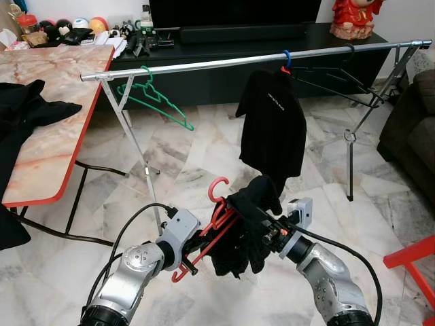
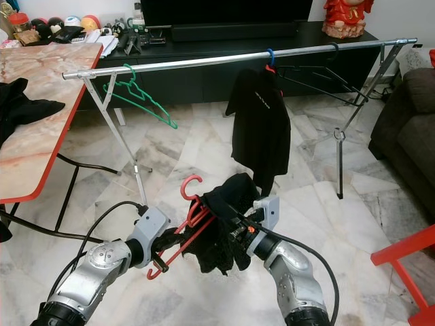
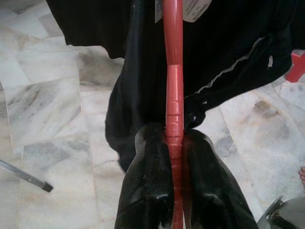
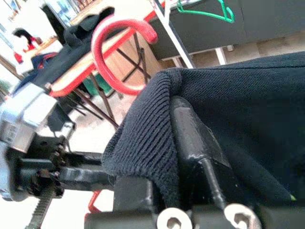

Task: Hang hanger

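Nearest the robot, the left hand (image 1: 192,255) is clenched on the lower bar of the red hanger (image 1: 216,216); the left wrist view shows both black fingers (image 3: 147,191) pressed flat against the red bar. The right hand (image 1: 267,227) pinches the ribbed edge of the black garment (image 1: 246,224), which is bunched over the hanger rather than spread along it. The hanger sits low between the two hands, its hook curling upward, well short of the rail.

The step in hand looks like dressing the hanger before lifting it. To do that well, the left hand should keep the bar steady while the right draws the cloth along the arm until the collar sits round the hook — a lumped garment would likely slide off once hung. Then raise the hook, open side toward the rail, and aim for a bare stretch.

Beyond the hands stands the silver rail (image 1: 224,63) on its folding legs. A green hanger (image 1: 155,100) hangs empty near its left end, and a black shirt (image 1: 273,129) hangs further right; the gap between them seems the easiest target.

To the left, the marble-patterned tabletop (image 1: 58,129) carries more dark clothing (image 1: 27,112). A lidded jar and a bottle can be made out toward the back left — small clutter lies on the far TV cabinet (image 1: 245,51)
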`<state>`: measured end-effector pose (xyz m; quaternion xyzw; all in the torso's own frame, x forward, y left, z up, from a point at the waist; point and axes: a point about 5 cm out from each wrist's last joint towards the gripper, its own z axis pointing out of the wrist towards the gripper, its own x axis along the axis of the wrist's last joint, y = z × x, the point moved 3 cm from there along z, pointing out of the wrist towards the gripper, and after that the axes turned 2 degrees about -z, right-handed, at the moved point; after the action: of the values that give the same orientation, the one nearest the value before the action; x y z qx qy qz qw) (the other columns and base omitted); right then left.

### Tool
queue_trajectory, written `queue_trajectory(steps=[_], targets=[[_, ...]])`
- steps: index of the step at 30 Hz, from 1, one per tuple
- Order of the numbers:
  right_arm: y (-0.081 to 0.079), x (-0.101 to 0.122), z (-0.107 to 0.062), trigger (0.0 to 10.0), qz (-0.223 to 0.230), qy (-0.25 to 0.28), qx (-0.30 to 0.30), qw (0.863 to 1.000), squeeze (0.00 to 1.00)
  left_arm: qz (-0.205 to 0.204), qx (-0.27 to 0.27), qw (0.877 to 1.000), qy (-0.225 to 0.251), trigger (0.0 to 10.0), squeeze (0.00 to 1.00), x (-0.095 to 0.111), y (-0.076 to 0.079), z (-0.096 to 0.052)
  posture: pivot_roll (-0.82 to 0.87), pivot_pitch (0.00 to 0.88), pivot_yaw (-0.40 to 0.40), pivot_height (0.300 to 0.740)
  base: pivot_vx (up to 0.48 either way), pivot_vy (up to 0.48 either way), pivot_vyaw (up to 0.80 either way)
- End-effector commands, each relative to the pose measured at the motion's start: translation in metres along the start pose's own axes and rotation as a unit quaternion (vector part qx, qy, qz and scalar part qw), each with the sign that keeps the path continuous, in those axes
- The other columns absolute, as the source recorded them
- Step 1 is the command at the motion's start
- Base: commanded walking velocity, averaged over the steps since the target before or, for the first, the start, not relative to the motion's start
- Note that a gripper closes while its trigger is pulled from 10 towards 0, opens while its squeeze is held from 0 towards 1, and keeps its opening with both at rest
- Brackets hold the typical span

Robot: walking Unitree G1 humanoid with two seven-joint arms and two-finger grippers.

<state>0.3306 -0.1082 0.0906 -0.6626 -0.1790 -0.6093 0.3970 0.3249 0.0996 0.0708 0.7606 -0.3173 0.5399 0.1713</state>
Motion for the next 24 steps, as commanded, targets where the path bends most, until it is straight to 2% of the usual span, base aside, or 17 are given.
queue_trajectory(steps=[1,3,4,8,17,24], targets=[[-0.001,-0.004,-0.002,10.0,-0.005,-0.011,-0.002,1.000,0.00,-0.023,0.007,1.000,0.014,10.0,0.00,0.004,-0.004,-0.002,-0.01,0.115,0.000,0.740,0.000,0.000,0.00],[0.000,-0.007,-0.003,10.0,-0.004,-0.021,-0.007,1.000,0.20,-0.033,0.004,0.999,0.020,10.0,0.00,0.006,-0.003,-0.002,-0.01,0.116,-0.001,0.740,0.000,0.000,0.00],[0.001,-0.009,-0.004,10.0,-0.006,-0.026,-0.014,1.000,1.00,-0.038,0.003,0.999,0.023,10.0,0.00,0.007,-0.003,-0.002,-0.01,0.120,-0.003,0.740,0.000,0.000,0.00],[0.008,-0.015,-0.005,10.0,-0.012,-0.041,-0.045,0.998,1.00,-0.038,0.004,0.999,0.024,10.0,0.00,0.007,-0.003,-0.002,-0.01,0.121,-0.003,0.740,0.000,0.000,0.00],[0.006,-0.017,-0.006,10.0,-0.020,-0.049,-0.041,0.998,1.00,-0.050,0.018,0.998,0.033,10.0,0.00,0.011,-0.008,-0.001,-0.02,0.129,-0.005,0.740,0.000,0.000,0.00],[-0.003,-0.022,-0.010,10.0,-0.027,-0.062,-0.018,0.998,1.00,-0.061,0.042,0.996,0.047,10.0,0.00,0.014,-0.012,-0.001,-0.02,0.135,-0.010,0.740,0.000,0.000,0.00]])
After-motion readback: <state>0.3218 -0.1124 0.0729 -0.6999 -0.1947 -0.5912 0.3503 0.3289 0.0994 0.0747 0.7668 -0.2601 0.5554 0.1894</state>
